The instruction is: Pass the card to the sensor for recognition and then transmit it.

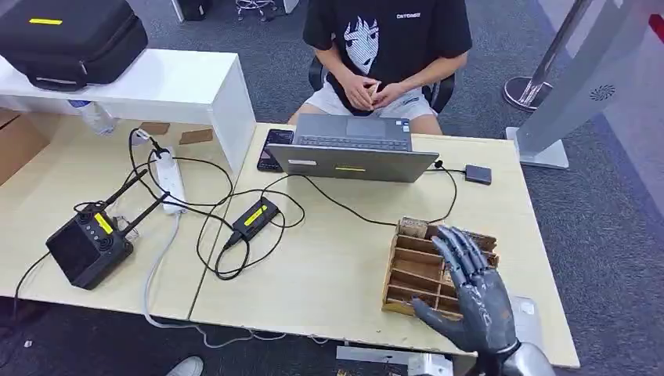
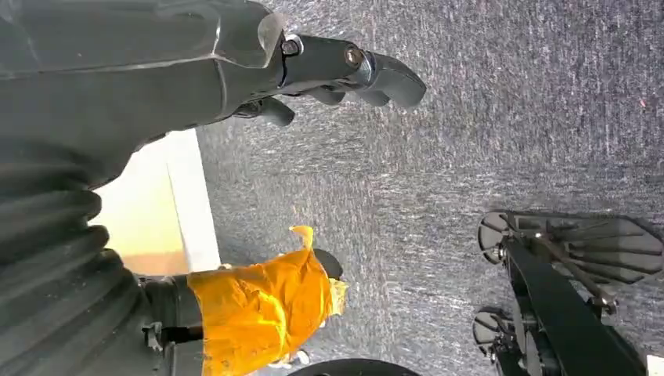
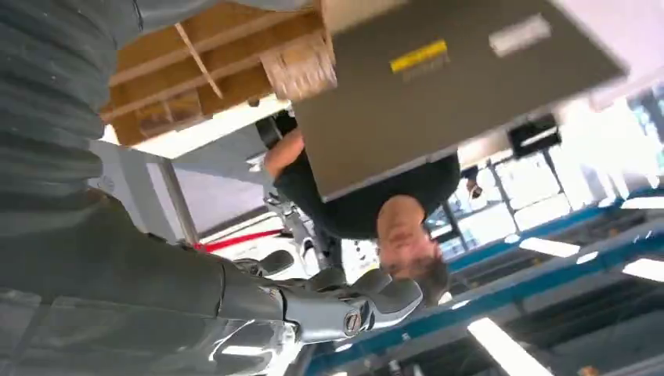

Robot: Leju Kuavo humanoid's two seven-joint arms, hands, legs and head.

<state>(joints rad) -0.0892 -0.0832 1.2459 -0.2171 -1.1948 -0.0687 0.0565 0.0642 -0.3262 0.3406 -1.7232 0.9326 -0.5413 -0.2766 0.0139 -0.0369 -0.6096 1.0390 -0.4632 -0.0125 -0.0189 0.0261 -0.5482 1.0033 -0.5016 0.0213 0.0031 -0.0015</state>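
Observation:
My right hand [image 1: 470,291] hovers over the near right part of a wooden slotted box [image 1: 413,270] on the table, fingers spread and holding nothing. In the right wrist view the right hand [image 3: 313,307] is empty too, with the wooden box [image 3: 211,63] beyond it. A pale patterned piece [image 1: 413,229] stands in the box's far left corner; I cannot tell whether it is a card. A small dark square sensor [image 1: 478,174] lies right of the laptop [image 1: 352,149], joined to it by a cable. My left hand [image 2: 329,74] hangs over grey carpet, fingers loose, empty.
A person sits behind the laptop with hands clasped [image 1: 368,92]. A phone [image 1: 274,147], a power strip [image 1: 169,177], tangled black cables [image 1: 227,235] and a black antenna device [image 1: 88,247] cover the table's left half. A pale flat piece [image 1: 526,309] lies by my right wrist.

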